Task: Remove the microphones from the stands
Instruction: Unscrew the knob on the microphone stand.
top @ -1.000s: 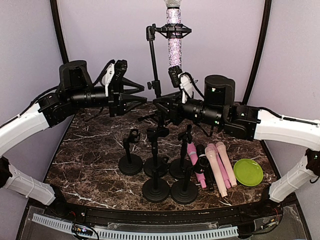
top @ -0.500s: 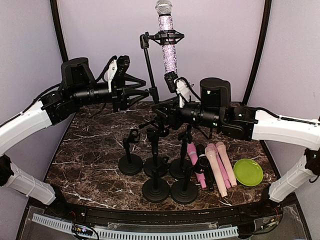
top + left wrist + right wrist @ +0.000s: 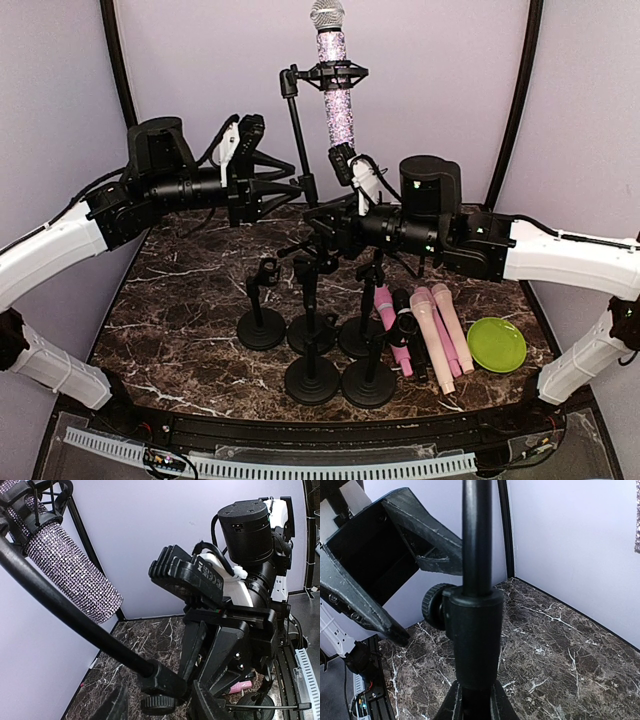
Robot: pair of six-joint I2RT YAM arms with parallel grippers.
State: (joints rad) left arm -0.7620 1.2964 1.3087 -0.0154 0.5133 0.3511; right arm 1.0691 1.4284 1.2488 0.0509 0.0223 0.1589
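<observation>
The microphone (image 3: 333,95), covered in lilac glitter with a silver head, sits upright in a black shock mount (image 3: 335,73) on the stand (image 3: 297,140), held up above the table. My right gripper (image 3: 318,213) is shut on the stand's lower tube, seen close in the right wrist view as fingers (image 3: 452,706) clamping it just below the black collar (image 3: 472,625). My left gripper (image 3: 294,187) is open, its jaws straddling the pole's joint (image 3: 167,680) with a gap on the left side. In the left wrist view the microphone (image 3: 70,575) hangs at upper left above the slanting pole (image 3: 65,612).
Several short black desk stands with round bases (image 3: 311,378) cluster at the middle of the marble table (image 3: 180,320). Pink and black microphones (image 3: 428,325) lie to their right beside a green plate (image 3: 497,344). Lilac walls enclose the back and sides.
The stand with the microphone came down and leftward in my right gripper, then held still. My left gripper moved right up to the pole, its jaws narrowing slightly.
</observation>
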